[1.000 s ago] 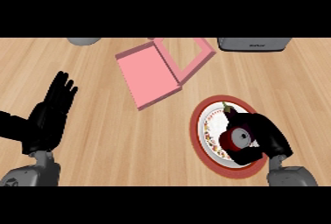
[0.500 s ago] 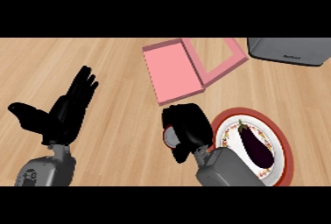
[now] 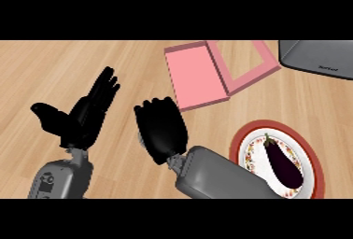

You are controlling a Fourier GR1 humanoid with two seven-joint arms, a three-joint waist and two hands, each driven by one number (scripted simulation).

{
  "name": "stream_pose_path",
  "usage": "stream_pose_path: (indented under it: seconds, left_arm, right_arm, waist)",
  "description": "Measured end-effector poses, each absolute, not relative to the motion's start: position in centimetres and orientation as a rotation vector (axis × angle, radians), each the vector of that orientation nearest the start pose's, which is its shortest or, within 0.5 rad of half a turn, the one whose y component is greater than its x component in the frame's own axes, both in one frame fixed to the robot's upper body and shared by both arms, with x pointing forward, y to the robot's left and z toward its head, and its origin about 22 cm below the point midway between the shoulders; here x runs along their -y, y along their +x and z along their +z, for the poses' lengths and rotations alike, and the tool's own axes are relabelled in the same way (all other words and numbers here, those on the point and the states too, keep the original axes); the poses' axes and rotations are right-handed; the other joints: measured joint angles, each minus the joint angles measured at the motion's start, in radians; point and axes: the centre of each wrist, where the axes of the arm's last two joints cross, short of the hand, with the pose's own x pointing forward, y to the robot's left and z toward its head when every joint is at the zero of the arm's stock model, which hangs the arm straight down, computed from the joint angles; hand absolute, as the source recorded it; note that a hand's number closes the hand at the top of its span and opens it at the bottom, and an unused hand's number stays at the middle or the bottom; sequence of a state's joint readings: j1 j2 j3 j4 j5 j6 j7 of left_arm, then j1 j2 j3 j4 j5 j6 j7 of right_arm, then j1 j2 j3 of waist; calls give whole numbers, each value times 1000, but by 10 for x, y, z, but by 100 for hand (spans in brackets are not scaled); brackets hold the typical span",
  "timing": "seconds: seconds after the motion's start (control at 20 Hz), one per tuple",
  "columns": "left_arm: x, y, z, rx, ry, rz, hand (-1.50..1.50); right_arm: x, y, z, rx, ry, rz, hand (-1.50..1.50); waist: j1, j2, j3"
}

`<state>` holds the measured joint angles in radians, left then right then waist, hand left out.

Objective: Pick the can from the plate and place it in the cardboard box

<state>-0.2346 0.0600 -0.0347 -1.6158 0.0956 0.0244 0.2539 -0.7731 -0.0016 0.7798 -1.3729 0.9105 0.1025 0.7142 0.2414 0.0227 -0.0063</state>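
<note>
A wooden table (image 3: 62,65) seen from steeply above carries one pink box, one plate, one eggplant and one dark grey appliance; two robot hands come in from the lower edge.

The box (image 3: 196,77) lies at about one o'clock from the picture's centre, a shallow pink tray with its lid (image 3: 248,63) flapped open toward two o'clock. The appliance (image 3: 318,58) sits in the corner at two o'clock, cut off by the edge; it bears a small pale word, too tiny to read.

The plate (image 3: 250,145), white with a red rim and a speckled border, lies at four o'clock. One dark purple eggplant (image 3: 284,163) rests lengthwise on it.

The right hand (image 3: 163,128) is near the centre, well apart from the plate at about nine o'clock of it, and at seven o'clock of the box, not touching it. Its fingers are curled downward and pressed together, the back of the hand toward the viewer. The can (image 3: 143,139) cannot be seen clearly: only a thin grey sliver peeks out at the hand's left edge, which may be the can wrapped inside the grip.

The left hand (image 3: 82,116) shows at nine o'clock, resting with fingers straight and spread, pointing toward one o'clock, thumb out to the side, holding nothing.
</note>
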Motion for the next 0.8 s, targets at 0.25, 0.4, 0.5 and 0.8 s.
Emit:
stream_pose_path:
  seconds: [0.25, 0.4, 0.5, 0.8]
  left_arm:
    - [-203, 292, 69, 1567, -117, -81, 0]
    - [-202, 293, 68, 1560, -115, -80, 0]
    - [-201, 294, 68, 1559, -111, -78, 0]
    - [-205, 295, 66, 1559, -81, -60, 0]
  right_arm:
    - [-30, 274, 146, 1663, -923, 1190, 150]
    - [-38, 279, 165, 1697, -972, 1053, 150]
    - [-43, 284, 178, 1713, -1014, 979, 150]
    - [-57, 303, 210, 1725, -1103, 851, 150]
  waist:
    - [0, -3, 1]
    - [-8, -6, 0]
    - [-14, -8, 0]
    - [-32, -7, -1]
